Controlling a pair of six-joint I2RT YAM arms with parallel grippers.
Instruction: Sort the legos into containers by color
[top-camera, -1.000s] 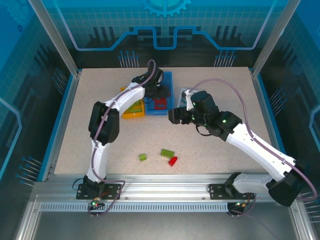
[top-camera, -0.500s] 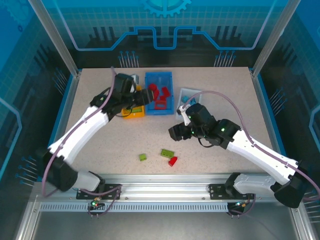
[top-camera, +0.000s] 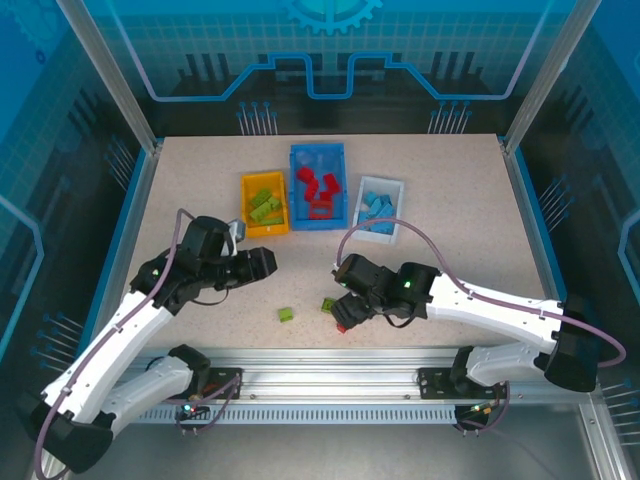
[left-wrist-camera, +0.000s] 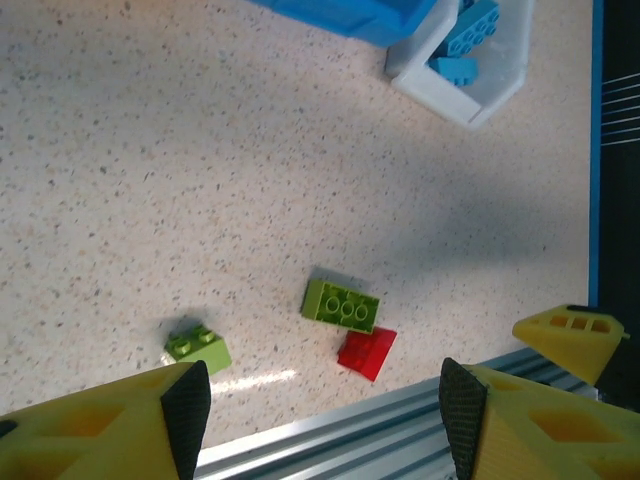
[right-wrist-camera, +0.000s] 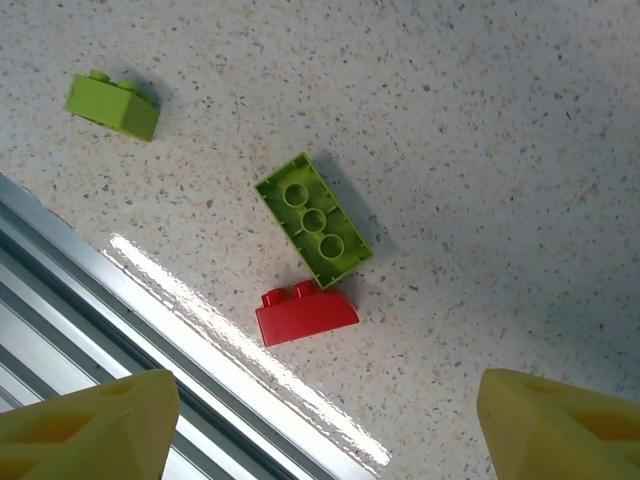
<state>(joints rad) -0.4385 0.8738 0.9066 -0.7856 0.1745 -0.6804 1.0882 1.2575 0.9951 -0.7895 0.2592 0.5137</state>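
Note:
Three loose legos lie near the table's front edge: a small lime green brick (top-camera: 286, 314) (left-wrist-camera: 198, 346) (right-wrist-camera: 112, 103), a longer lime green brick (top-camera: 329, 304) (left-wrist-camera: 341, 305) (right-wrist-camera: 313, 219) lying studs-down, and a red brick (top-camera: 343, 325) (left-wrist-camera: 367, 353) (right-wrist-camera: 305, 312) touching its end. My right gripper (top-camera: 345, 298) (right-wrist-camera: 320, 425) hangs open well above the red and long green bricks, holding nothing. My left gripper (top-camera: 262, 262) (left-wrist-camera: 325, 415) is open and empty, up and to the left of the small green brick. At the back stand the yellow-orange bin (top-camera: 247, 205) with green legos, the blue bin (top-camera: 318, 224) with red ones, and the white bin (top-camera: 398, 208) (left-wrist-camera: 455, 95) with light blue ones.
The aluminium rail (top-camera: 330, 360) (right-wrist-camera: 150, 330) runs along the table's front edge, right beside the red brick. Blue side walls (top-camera: 128, 240) bound the table. Bare tabletop (top-camera: 450, 240) lies between the bins and the loose bricks.
My left arm has swung back from the bins to the near left of the table. My right arm has dropped forward from beside the white bin to over the loose bricks.

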